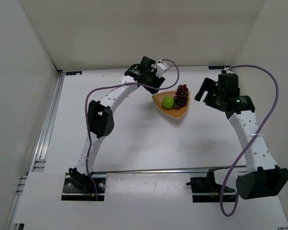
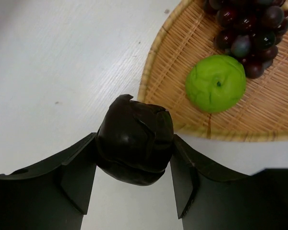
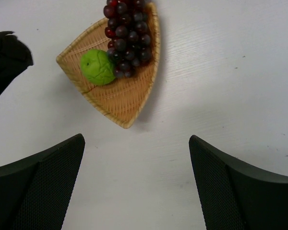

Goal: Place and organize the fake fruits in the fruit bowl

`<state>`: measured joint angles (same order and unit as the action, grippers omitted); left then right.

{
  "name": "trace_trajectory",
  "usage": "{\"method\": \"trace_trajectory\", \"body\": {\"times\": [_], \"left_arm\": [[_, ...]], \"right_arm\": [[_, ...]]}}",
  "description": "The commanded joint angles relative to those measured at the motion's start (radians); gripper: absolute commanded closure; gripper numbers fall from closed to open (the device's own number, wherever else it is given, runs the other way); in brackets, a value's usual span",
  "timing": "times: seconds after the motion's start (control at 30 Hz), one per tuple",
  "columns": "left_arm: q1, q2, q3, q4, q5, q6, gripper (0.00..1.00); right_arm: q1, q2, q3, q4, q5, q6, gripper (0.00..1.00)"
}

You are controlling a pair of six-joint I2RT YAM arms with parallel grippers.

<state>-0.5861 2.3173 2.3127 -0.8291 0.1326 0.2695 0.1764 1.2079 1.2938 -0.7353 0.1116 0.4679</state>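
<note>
The tan woven fruit bowl (image 1: 160, 100) sits on the table at the back middle. In it lie the green apple (image 1: 168, 101) and the dark red grape bunch (image 1: 181, 95); both also show in the left wrist view, apple (image 2: 215, 83) and grapes (image 2: 249, 28), and in the right wrist view, apple (image 3: 97, 66) and grapes (image 3: 127, 36). My left gripper (image 2: 133, 168) is shut on the small dark purple-black fruit (image 2: 134, 139) and holds it above the table just left of the bowl's rim (image 2: 153, 62). My right gripper (image 3: 137, 158) is open and empty, to the right of the bowl (image 3: 129, 103).
White walls enclose the table at the back and both sides. A metal rail (image 1: 45, 124) runs along the left edge. The left arm's purple cable (image 1: 170, 64) arcs above the bowl's back edge.
</note>
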Motion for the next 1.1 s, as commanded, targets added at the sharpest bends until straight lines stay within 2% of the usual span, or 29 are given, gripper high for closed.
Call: {"method": "trace_trajectory", "body": {"times": [0.0, 0.2, 0.33, 0.37, 0.47, 0.5, 0.53, 0.7, 1.07], "left_arm": [[-0.032, 0.042, 0.031, 0.034, 0.067, -0.042, 0.66], [-0.041, 0.073, 0.022, 0.074, 0.099, -0.053, 0.65], [-0.05, 0.073, -0.008, 0.084, 0.125, -0.062, 0.51], [-0.05, 0.073, -0.018, 0.084, 0.125, -0.053, 0.4], [-0.06, 0.062, -0.067, 0.084, 0.125, -0.053, 0.24], [-0.06, 0.05, -0.078, 0.084, 0.125, -0.053, 0.06], [-0.06, 0.05, -0.087, 0.084, 0.134, -0.043, 0.0], [-0.06, -0.019, -0.11, 0.084, 0.088, -0.033, 0.0], [-0.095, -0.366, -0.107, 0.084, -0.074, -0.001, 0.0]], "right_arm": [[-0.025, -0.062, -0.016, -0.004, 0.034, -0.012, 0.07], [-0.072, -0.073, -0.025, -0.004, 0.057, -0.021, 0.07], [-0.072, -0.062, -0.025, -0.004, 0.057, -0.031, 0.07], [-0.072, -0.053, -0.025, -0.004, 0.057, -0.031, 0.07], [-0.072, -0.053, -0.016, -0.004, 0.057, -0.04, 0.07], [-0.072, -0.053, -0.016, -0.004, 0.057, -0.04, 0.07], [-0.072, -0.053, -0.007, -0.004, 0.057, -0.04, 0.07], [-0.072, -0.062, 0.006, -0.013, 0.034, -0.04, 0.07], [-0.072, -0.142, -0.093, -0.013, -0.042, 0.029, 0.07]]}}
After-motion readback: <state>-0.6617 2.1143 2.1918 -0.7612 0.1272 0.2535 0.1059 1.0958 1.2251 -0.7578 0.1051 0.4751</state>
